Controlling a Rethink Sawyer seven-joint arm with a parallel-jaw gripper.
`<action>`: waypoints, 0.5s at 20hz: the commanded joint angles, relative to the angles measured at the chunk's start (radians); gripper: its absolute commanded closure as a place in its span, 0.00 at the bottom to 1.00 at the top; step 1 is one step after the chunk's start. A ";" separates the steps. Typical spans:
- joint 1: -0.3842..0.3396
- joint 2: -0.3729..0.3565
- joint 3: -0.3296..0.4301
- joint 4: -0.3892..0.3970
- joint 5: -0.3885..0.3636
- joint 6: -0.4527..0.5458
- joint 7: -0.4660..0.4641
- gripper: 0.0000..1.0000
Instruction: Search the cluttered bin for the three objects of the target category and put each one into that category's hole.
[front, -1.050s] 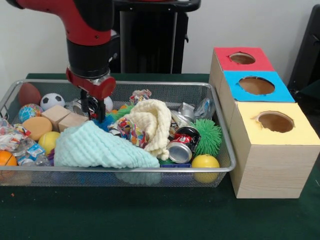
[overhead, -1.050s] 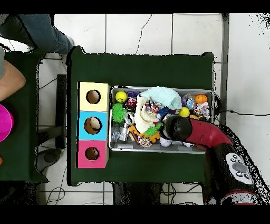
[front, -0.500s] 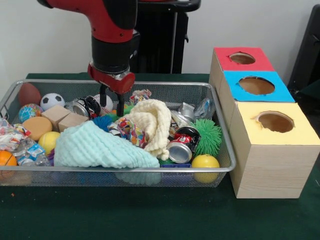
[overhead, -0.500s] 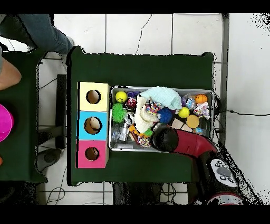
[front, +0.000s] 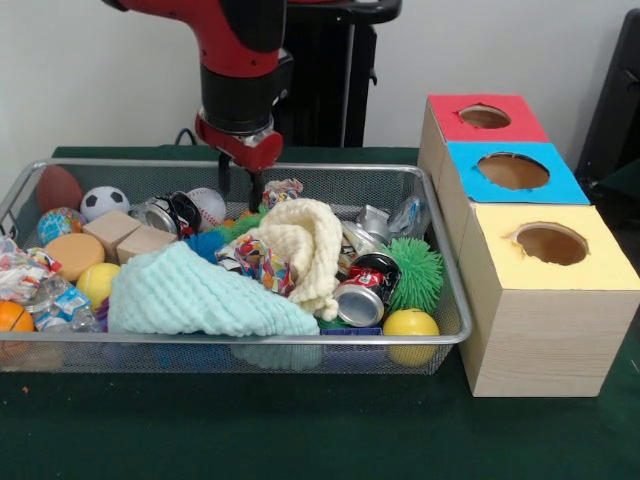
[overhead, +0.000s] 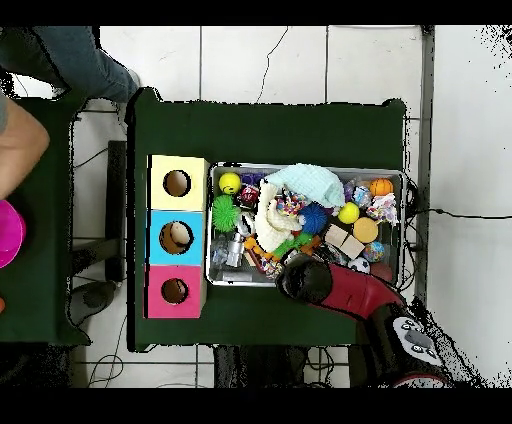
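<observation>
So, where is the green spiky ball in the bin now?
In the front view, the green spiky ball lies at the bin's right end, beside the crushed can and behind the yellow ball.

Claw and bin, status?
Claw empty, fingers apart, above the bin's far rim. Crushed cans lie untouched beside the green spiky ball. Cream cloth and mint cloth cover the middle.

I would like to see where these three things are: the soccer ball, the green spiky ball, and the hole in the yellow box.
soccer ball (front: 104, 202), front view, on its white face.
green spiky ball (front: 418, 272), front view, on its spikes.
hole in the yellow box (front: 551, 244), front view, on the dark opening.
</observation>
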 joint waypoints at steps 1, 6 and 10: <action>-0.005 0.013 0.019 0.076 0.062 -0.086 0.196 0.00; 0.006 0.049 0.006 0.053 0.067 -0.106 0.187 0.00; -0.001 0.131 0.005 -0.023 0.063 -0.123 0.166 0.00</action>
